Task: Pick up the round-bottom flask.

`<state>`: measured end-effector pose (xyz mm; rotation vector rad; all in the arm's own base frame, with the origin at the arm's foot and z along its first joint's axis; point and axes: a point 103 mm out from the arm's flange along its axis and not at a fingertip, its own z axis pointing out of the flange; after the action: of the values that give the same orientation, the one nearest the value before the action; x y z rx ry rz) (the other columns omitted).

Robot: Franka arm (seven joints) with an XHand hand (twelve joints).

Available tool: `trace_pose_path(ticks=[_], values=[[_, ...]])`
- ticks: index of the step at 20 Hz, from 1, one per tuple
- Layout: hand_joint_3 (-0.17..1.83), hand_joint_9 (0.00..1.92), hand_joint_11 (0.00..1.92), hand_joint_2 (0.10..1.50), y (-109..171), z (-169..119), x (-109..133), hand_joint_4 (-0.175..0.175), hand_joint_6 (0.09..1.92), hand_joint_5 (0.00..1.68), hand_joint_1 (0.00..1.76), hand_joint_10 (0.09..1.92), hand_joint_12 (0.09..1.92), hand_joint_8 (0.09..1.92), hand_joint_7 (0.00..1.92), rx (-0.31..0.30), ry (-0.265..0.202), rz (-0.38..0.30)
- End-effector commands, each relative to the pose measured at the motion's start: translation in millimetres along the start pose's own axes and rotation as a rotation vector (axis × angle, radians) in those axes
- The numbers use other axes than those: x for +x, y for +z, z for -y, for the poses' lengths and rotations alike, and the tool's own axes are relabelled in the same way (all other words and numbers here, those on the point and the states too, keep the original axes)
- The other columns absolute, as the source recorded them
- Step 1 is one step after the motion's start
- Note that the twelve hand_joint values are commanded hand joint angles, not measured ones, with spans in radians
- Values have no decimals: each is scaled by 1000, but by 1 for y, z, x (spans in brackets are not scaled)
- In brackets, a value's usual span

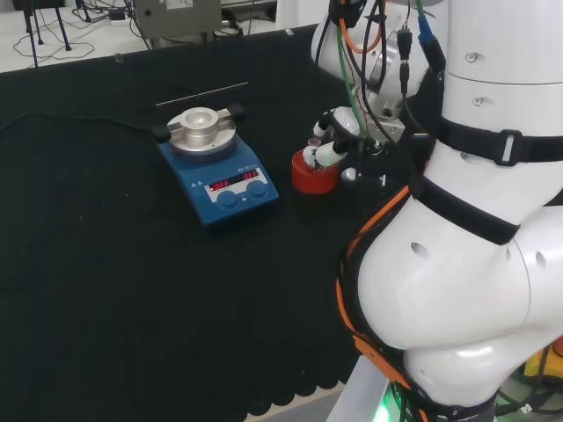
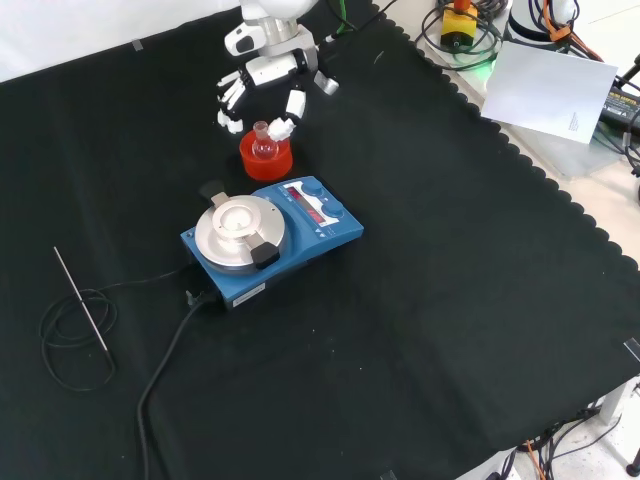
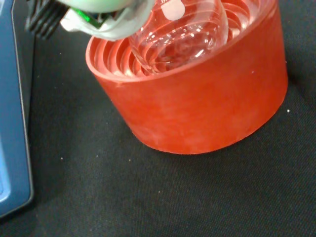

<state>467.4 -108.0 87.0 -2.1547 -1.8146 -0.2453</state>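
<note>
Clear glass round-bottom flask (image 2: 264,146) seated in red ribbed ring stand (image 2: 266,158), 12 o'clock of blue hotplate (image 2: 272,238). Black-and-white hand (image 2: 262,82) over flask, fingers released, spread around neck. Grasp not made; closing and lift left.

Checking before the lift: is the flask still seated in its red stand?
Seated: the flask bulb rests in the red ribbed stand, neck up.

black cloth bench (image 2: 430,300). near centre in front view: blue hotplate (image 2: 272,240), round metal top. red stand (image 2: 266,157) just beside it at 12 o'clock. thin metal rod (image 2: 81,299) at 9 o'clock, well apart, over a coiled black cable (image 2: 70,350) at 8 o'clock.
</note>
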Motion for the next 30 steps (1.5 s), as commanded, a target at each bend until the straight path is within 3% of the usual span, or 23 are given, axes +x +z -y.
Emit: trace_pose_path(ticks=[1,10,30], values=[[675,592,108,660,3,-5,0,-77,736,576,889,662,1347,671,422,-3,-8,12],[675,599,113,676,1,-7,3,-79,780,634,896,665,1346,677,436,-6,-12,16],[679,597,111,656,1,5,-6,-89,797,567,851,663,1345,674,417,1,-14,-25]])
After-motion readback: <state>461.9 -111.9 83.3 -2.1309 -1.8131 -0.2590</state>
